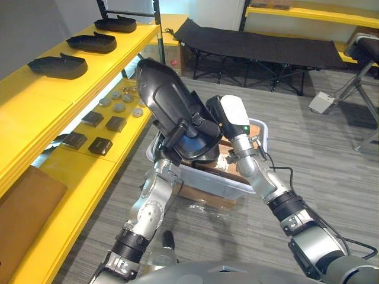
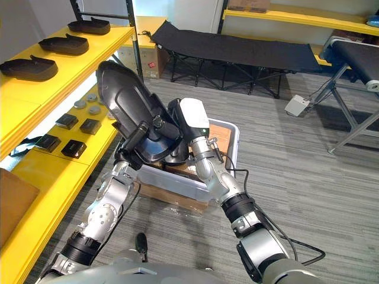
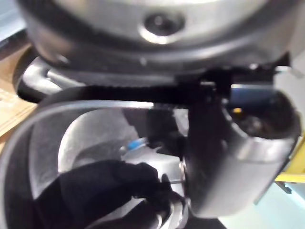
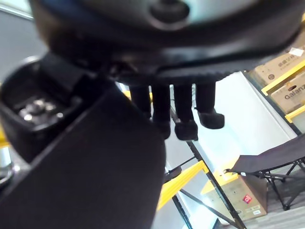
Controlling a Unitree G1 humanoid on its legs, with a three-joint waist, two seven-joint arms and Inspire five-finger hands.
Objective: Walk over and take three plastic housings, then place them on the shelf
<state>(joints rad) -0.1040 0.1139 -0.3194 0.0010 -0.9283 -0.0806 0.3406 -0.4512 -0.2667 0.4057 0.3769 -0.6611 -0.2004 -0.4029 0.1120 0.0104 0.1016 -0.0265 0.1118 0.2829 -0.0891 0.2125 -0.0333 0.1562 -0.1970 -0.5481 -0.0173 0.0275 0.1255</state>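
A large black plastic housing [image 1: 163, 89] is held up tilted above a pale bin [image 1: 207, 177]. My left hand [image 1: 177, 133] is closing on its lower edge from below; in the left wrist view the thumb [image 3: 224, 157] hooks over the housing's curved rim [image 3: 95, 102]. My right hand [image 1: 214, 115] grips the housing's right side. In the right wrist view its fingers [image 4: 183, 114] hang nearly straight beside the dark housing [image 4: 95, 171]. Three more black housings [image 1: 58, 65] [image 1: 92, 41] [image 1: 115, 23] lie in a row on the top yellow shelf [image 1: 35, 100] at the left.
The lower yellow shelf carries small black blocks [image 1: 100, 145], metal discs [image 1: 121, 100] and a brown board [image 1: 23, 207]. The bin stands on a flat cardboard box [image 1: 201, 195] on grey carpet. A black folding cot [image 1: 254, 44] stands behind; a metal stand [image 1: 361, 89] is at the right.
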